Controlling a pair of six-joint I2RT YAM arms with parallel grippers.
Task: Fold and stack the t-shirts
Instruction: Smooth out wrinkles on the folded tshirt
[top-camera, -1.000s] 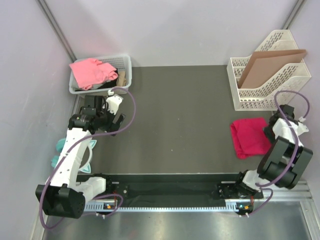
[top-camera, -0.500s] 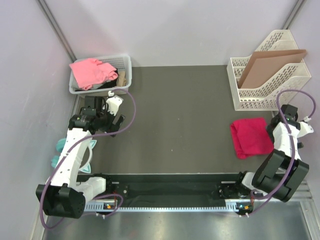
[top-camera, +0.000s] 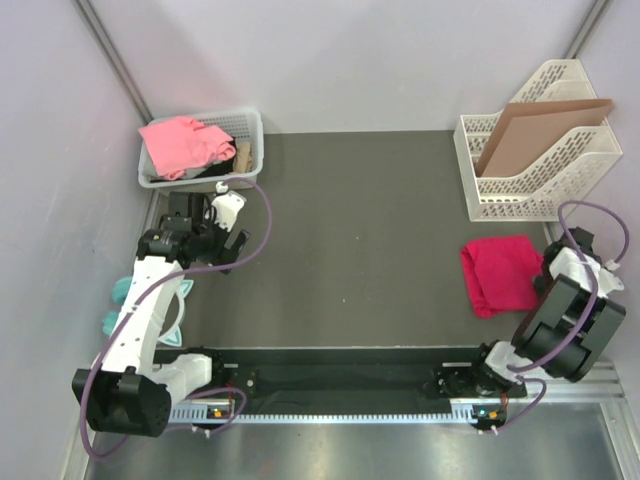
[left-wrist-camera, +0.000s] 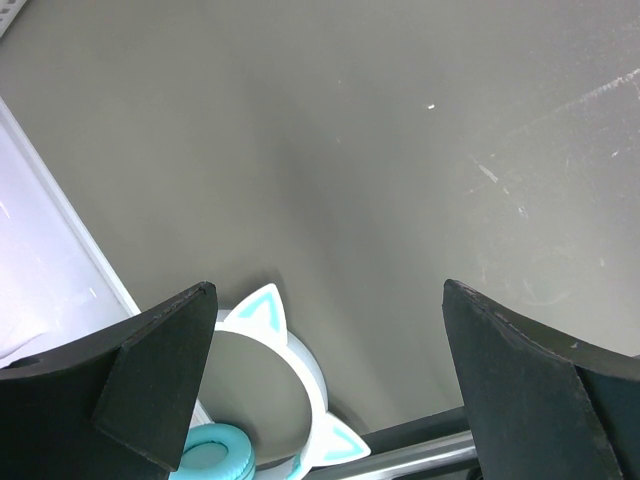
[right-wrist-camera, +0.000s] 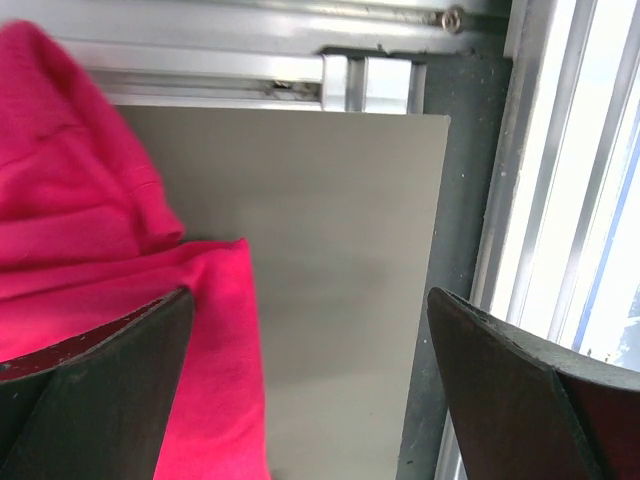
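**Both grippers open; shirts well apart**

Your left gripper (left-wrist-camera: 328, 295) hangs over the bare table (left-wrist-camera: 380, 150), fingers spread wide and holding nothing; teal headphones (left-wrist-camera: 262, 400) lie at the table's edge near it; your right gripper (right-wrist-camera: 310, 295) is likewise spread and empty, just beside the crimson t-shirt (top-camera: 502, 275), which lies in a rough square at the table's right; the salmon-pink t-shirt (top-camera: 178, 145) sits crumpled in the white basket (top-camera: 252, 130), far left.
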